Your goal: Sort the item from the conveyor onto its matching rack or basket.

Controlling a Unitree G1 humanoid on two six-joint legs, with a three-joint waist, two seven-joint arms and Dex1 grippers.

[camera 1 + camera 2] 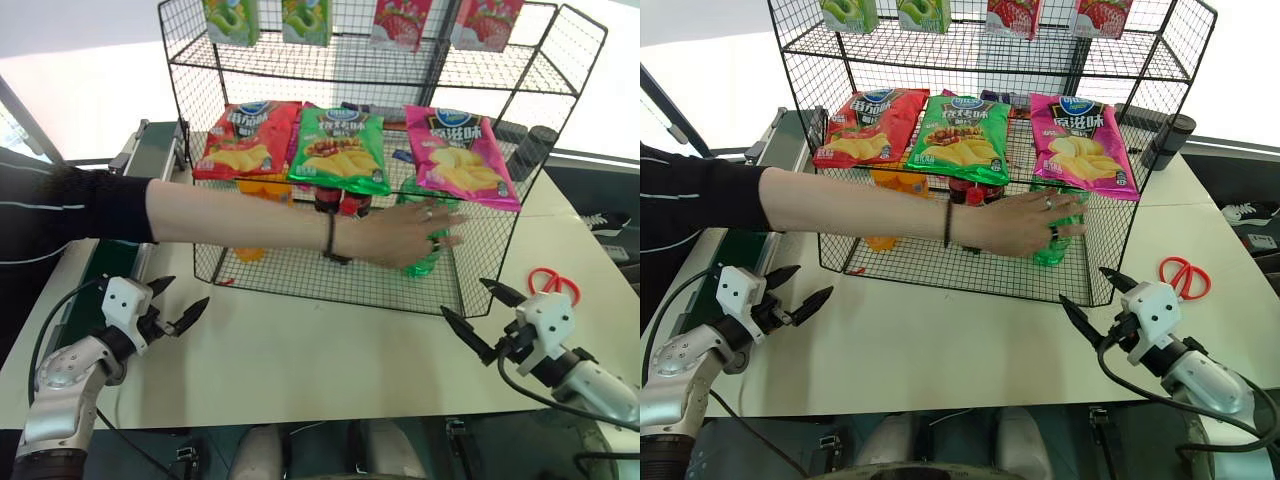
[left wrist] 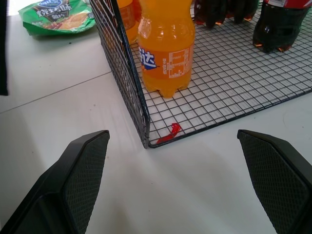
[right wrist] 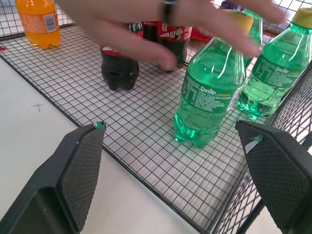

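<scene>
judging the green soda bottle [image 3: 209, 92] standing in the basket [image 1: 330, 285], right side, under a person's hand [image 1: 400, 235]: light, smooth, slippery, i'd pinch its ribbed waist. left gripper [image 1: 172, 305] and right gripper [image 1: 478, 315] hang spread, empty, over the tabletop [image 1: 300, 360].

Black wire grid on the rack [image 1: 1110, 250]. Inside it, a clear-green bottle [image 3: 209, 92] with a yellow cap, an orange bottle [image 2: 165, 48] and dark cola bottles [image 3: 117, 68]; red, green and pink chip bags [image 1: 340, 150] hang above. Red scissors [image 1: 1185, 275] beside the rack.
</scene>
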